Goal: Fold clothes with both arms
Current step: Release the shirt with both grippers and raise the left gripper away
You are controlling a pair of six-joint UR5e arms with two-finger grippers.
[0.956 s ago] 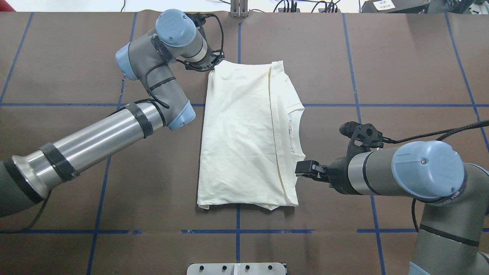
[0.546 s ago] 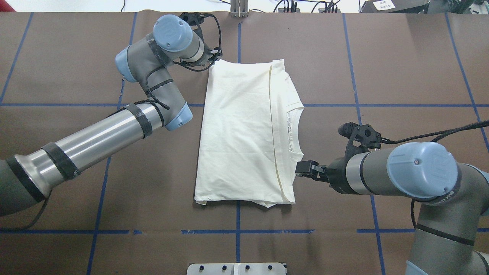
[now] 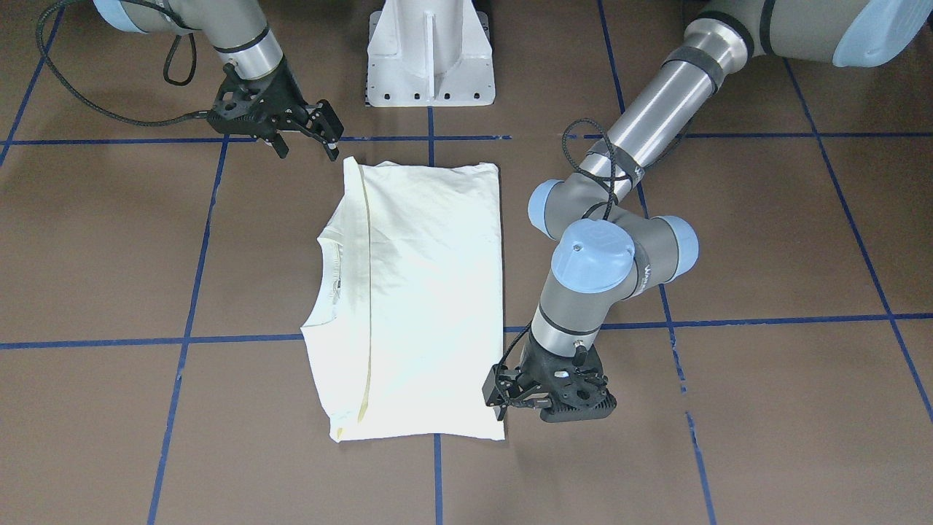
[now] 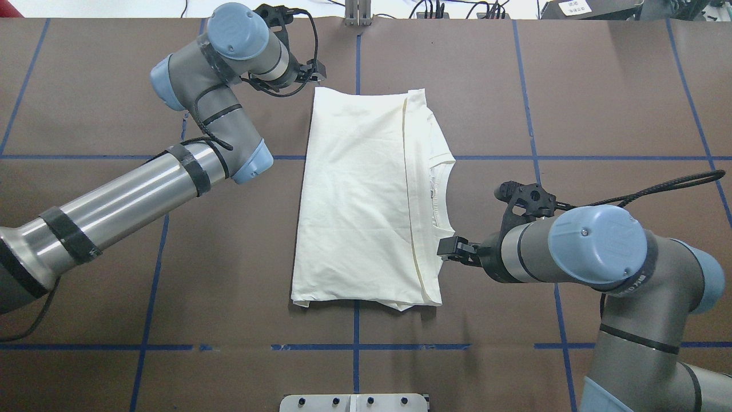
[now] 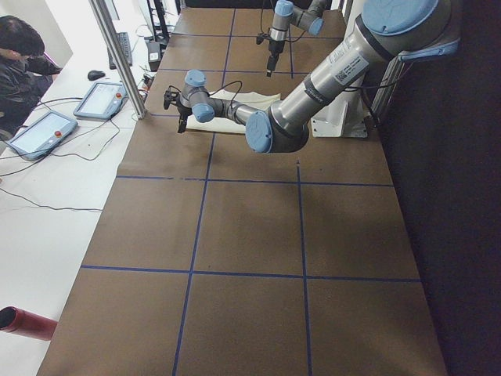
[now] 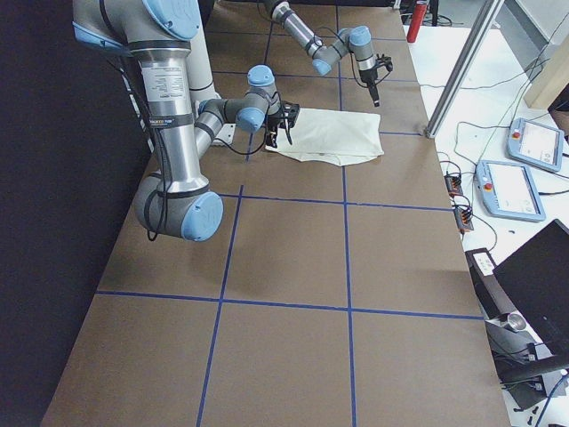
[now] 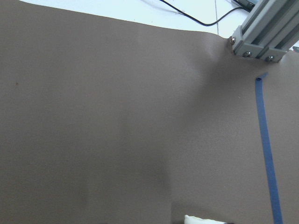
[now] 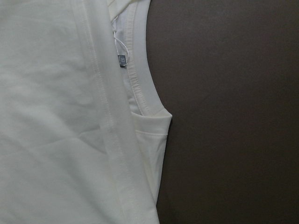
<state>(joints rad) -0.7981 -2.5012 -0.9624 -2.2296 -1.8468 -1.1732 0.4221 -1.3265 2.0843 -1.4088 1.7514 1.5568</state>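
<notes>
The clothes, a cream-white shirt (image 4: 360, 194), lie folded into a long rectangle on the brown table, plain side up. The collar and its label (image 8: 121, 60) show at the right edge. My left gripper (image 4: 316, 71) hangs just off the shirt's far left corner, open and empty; in the front-facing view the left gripper (image 3: 498, 394) stands beside that corner. My right gripper (image 3: 310, 142) is open too, with nothing in it. In the overhead view the right gripper (image 4: 449, 249) sits against the shirt's right edge, below the collar. The print is hidden.
The white pedestal base (image 3: 430, 58) stands at the robot's side of the table. A metal post (image 7: 261, 37) rises at the far edge. Blue tape lines (image 4: 354, 346) grid the brown mat. A person sits at a side desk with tablets (image 5: 39, 129).
My left gripper has let go of the shirt's far left corner and pulled back to the left. The corner now lies flat. The right arm has moved slightly down.
</notes>
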